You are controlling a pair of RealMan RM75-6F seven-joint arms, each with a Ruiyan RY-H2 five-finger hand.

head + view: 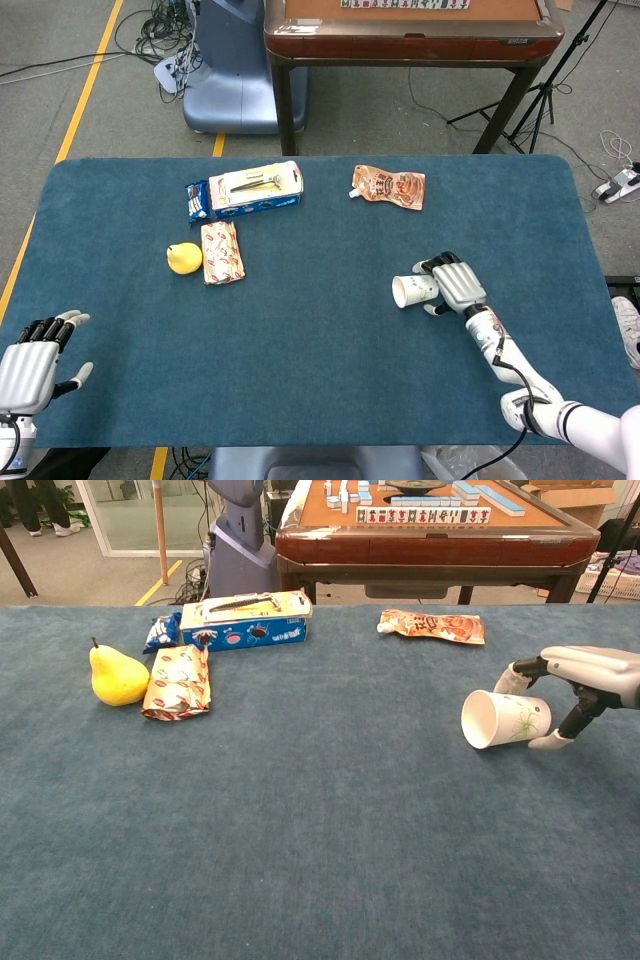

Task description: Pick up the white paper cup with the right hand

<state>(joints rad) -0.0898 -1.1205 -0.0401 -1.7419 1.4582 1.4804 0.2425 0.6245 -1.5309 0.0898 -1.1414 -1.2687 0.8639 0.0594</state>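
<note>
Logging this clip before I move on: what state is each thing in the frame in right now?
white paper cup: on its side, mouth facing left, not lifted.
right hand: fingers spread around the cup's base, grip not closed.
left hand: open, holding nothing.
pear: upright on the table.
snack packet: lying flat beside the pear.
blue box: lying flat.
orange pouch: lying flat.

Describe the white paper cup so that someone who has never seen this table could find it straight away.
On the blue table, look at the robot's right side, below the orange pouch that lies near the far edge. The white paper cup lies on its side there, mouth turned away from the right hand poised around its base. It is the only white cup, with a faint green print; the other items are a pear and packets on the left.
</note>
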